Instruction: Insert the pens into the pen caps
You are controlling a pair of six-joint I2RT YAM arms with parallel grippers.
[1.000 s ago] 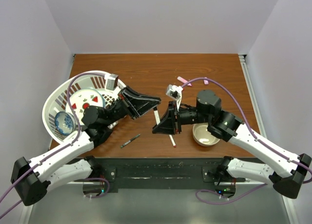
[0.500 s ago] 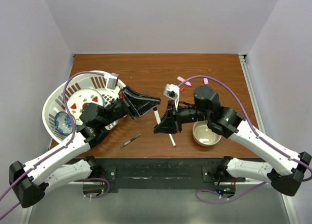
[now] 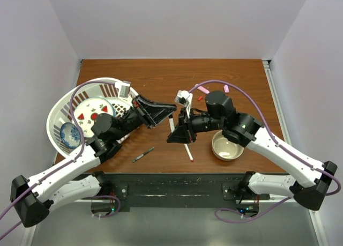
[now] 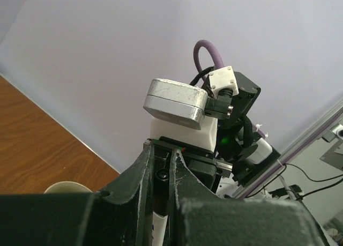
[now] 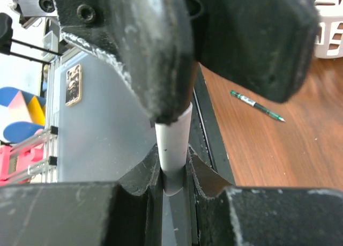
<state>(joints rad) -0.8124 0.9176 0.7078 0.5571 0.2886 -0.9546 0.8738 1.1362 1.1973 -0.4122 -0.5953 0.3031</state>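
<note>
White pen [image 5: 174, 144] held above mid-table, long axis running jaw to jaw between the 2 arms. Right gripper [image 3: 176, 134] clamped on lower barrel; left gripper [image 3: 171, 114] pinched on upper end. Cap there: cannot tell.

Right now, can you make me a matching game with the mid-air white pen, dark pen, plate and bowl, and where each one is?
1 mid-air white pen
2 dark pen
3 plate
4 bowl

a inside the basket
b lying flat on the table
c pinched in the right gripper
d upright on the table, empty

Pairs: 1c, 2b, 3a, 4d
</note>
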